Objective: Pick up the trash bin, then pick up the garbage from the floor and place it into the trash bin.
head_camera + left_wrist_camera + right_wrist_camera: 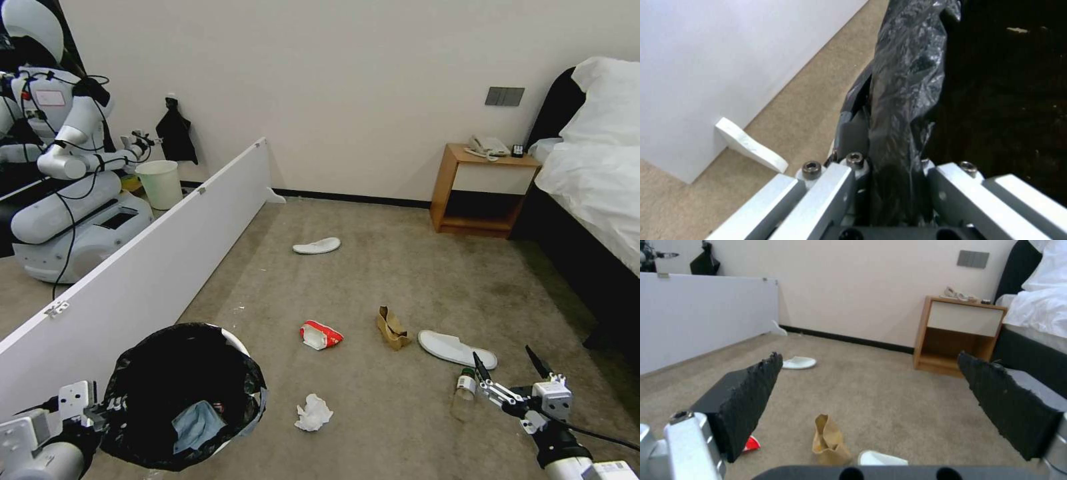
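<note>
Black-lined trash bin (pixel 180 393) in left hand (pixel 889 203)

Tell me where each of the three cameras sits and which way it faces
Head: high, facing forward and down at littered carpet; left gripper holds the trash bin, right gripper open.
Left wrist: along its gripper, clamped on the bin's bag-covered rim.
Right wrist: low, between open fingers, toward nightstand.
Shared: head and right wrist see brown paper bag.

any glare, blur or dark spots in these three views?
Head view: even light, sharp, straight edges bowed toward the frame edges. Left wrist view: soft; the trash bin liner shows small glints, its inside nearly black around the left claw. Right wrist view: the open right claw pads are blurred up close, and the brown paper bag looks soft.
</note>
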Controlling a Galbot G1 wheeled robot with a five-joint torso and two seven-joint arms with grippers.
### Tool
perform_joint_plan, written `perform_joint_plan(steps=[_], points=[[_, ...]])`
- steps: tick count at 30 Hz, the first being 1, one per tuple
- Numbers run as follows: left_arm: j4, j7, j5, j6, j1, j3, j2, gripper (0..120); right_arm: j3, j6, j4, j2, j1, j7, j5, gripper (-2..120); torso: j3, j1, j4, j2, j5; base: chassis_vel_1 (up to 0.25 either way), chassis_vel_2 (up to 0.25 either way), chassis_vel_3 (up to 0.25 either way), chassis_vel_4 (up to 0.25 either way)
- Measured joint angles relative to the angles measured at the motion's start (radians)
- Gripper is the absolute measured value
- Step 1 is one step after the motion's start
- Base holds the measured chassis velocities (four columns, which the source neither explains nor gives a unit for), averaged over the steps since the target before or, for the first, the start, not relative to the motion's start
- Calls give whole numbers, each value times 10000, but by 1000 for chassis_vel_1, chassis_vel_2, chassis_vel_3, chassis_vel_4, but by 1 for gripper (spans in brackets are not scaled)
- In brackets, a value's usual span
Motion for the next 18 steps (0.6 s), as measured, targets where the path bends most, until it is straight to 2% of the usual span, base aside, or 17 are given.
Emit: perform_joint_plan(steps=[18], points=[[15,-40,-7,27,-77,75,11,3,-8,-50,-15,-74,39,-25,105,100,0,0,0,0,0,-10,7,8,-11]])
